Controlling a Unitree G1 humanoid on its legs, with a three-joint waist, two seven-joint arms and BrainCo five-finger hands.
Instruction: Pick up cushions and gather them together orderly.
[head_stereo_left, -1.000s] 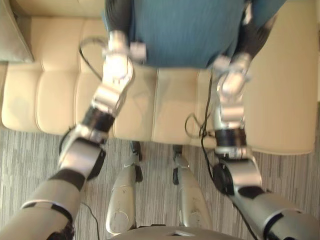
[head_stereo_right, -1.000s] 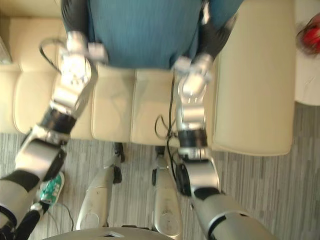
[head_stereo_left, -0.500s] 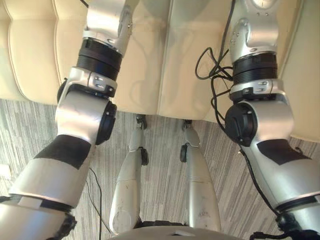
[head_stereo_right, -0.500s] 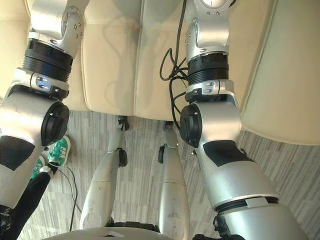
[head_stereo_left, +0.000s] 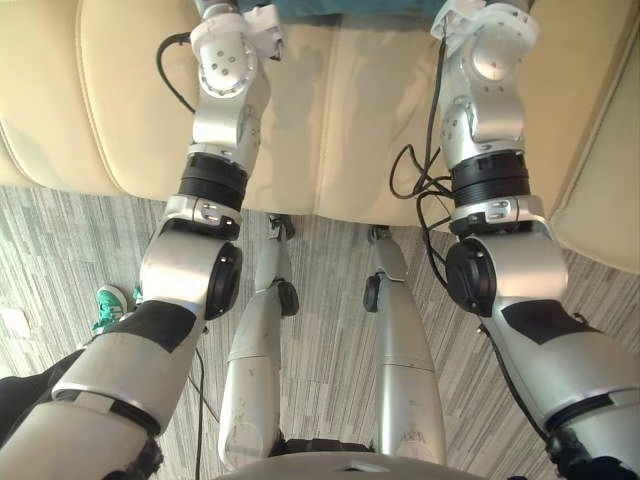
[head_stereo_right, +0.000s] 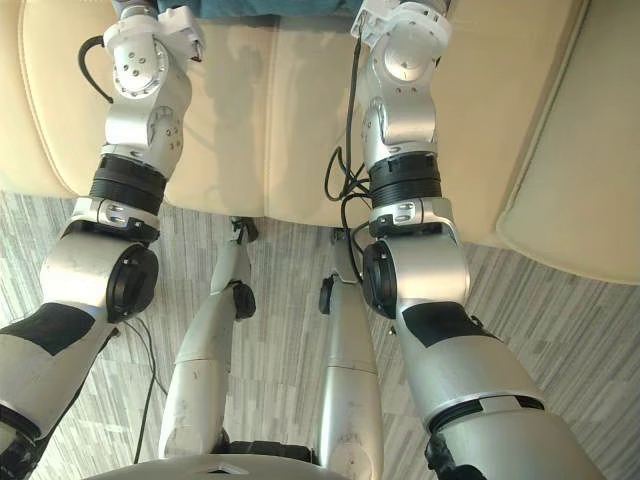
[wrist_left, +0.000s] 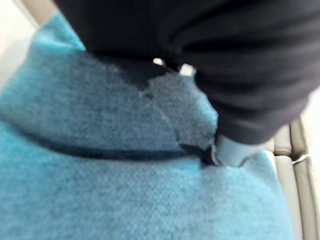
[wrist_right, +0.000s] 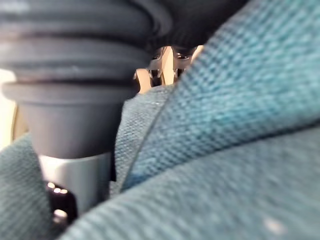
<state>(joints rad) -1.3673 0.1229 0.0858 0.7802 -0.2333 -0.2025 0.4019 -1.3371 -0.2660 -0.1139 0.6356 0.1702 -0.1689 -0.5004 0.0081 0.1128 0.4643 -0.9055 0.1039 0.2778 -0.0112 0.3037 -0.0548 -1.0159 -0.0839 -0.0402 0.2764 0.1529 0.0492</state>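
Note:
A teal cushion (head_stereo_left: 350, 6) lies on the cream sofa seat (head_stereo_left: 340, 120); its lower edge shows at the top of the eye views. Both my arms reach up to it, one at each side. In the left wrist view my left hand (wrist_left: 240, 60) presses its dark cover into the cushion's (wrist_left: 125, 190) woven cloth. The right wrist view has my right hand (wrist_right: 75, 75) close against the cushion (wrist_right: 240, 100), whose cloth folds up beside it.
The sofa's padded armrest (head_stereo_left: 600, 200) rises at the right. Grey striped carpet (head_stereo_left: 60, 260) runs in front of the sofa. A person's green shoe (head_stereo_left: 108, 303) stands on the carpet at my left.
The camera has swung down towards the floor and partly back. A second ago the lower part of the cushion showed between my two hands; now its lower edge sits at the top.

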